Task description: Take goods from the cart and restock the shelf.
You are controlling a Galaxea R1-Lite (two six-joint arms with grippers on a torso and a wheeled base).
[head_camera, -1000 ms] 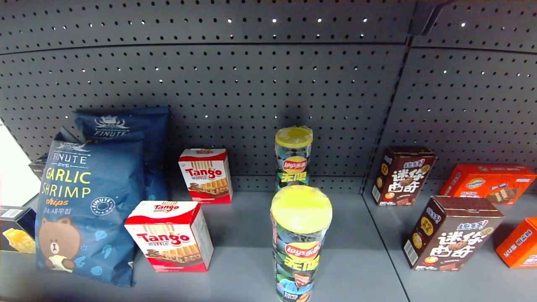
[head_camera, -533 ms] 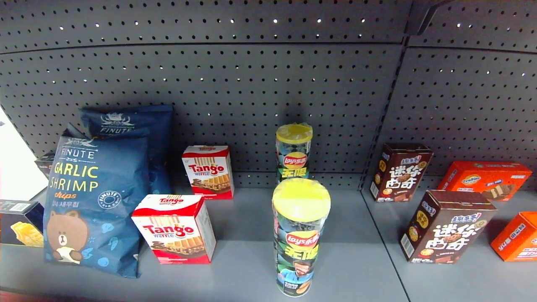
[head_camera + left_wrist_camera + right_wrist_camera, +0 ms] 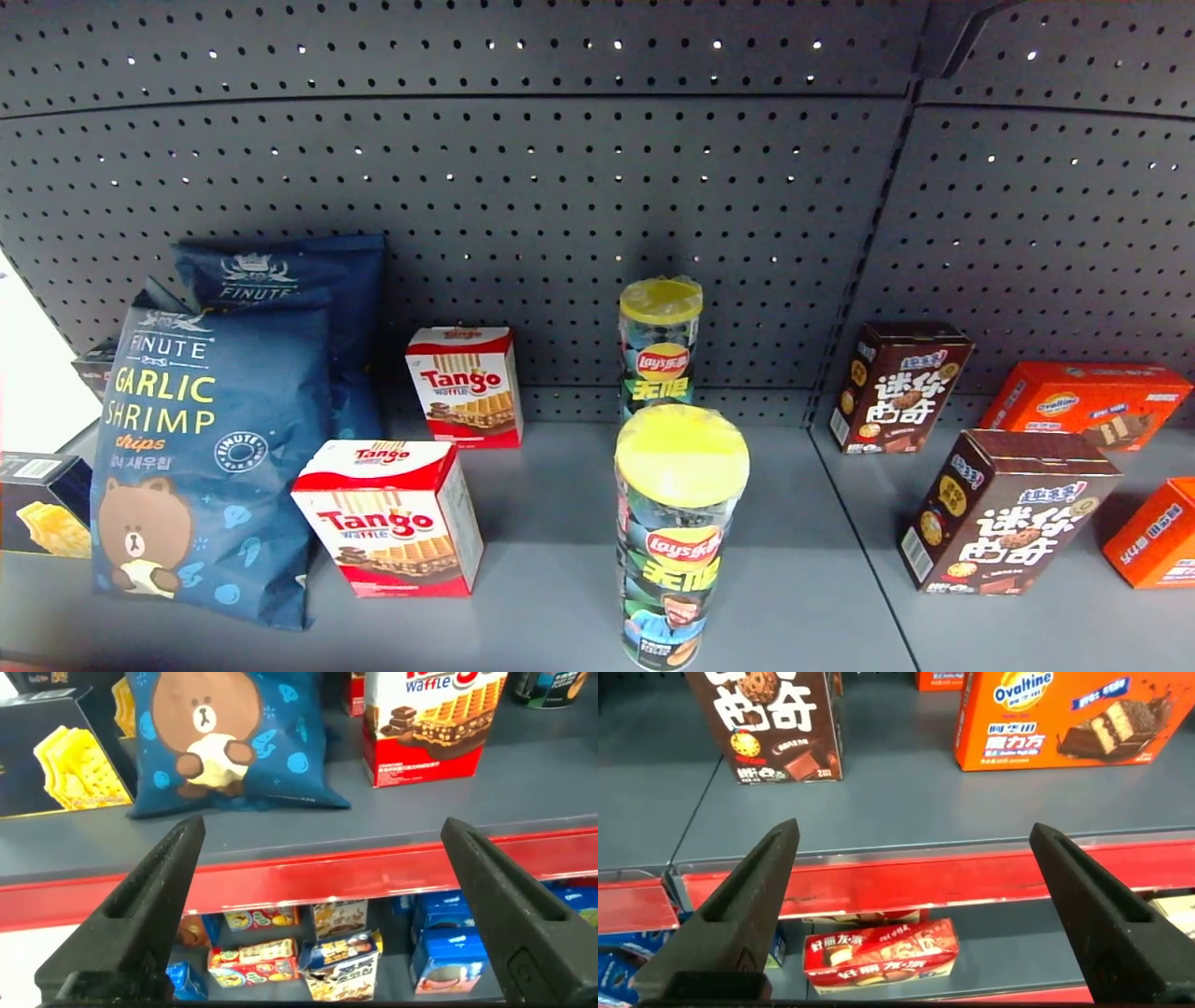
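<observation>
Two hands, state?
Me: both spread wide, nothing held. My left hand hangs off the shelf's front edge, facing the front chip bag and front wafer box. My right hand is off the same edge, facing a brown cookie box and an orange box.
Goods, where?
Me: upright on the shelf, mostly in front-and-back pairs. Left end: rear chip bag against the back panel. Rear wafer box stands apart from the front one. Middle: front canister near the front edge, rear canister at the back. A dark box sits at the left edge.
Below?
Me: lower shelf holds more boxes.
</observation>
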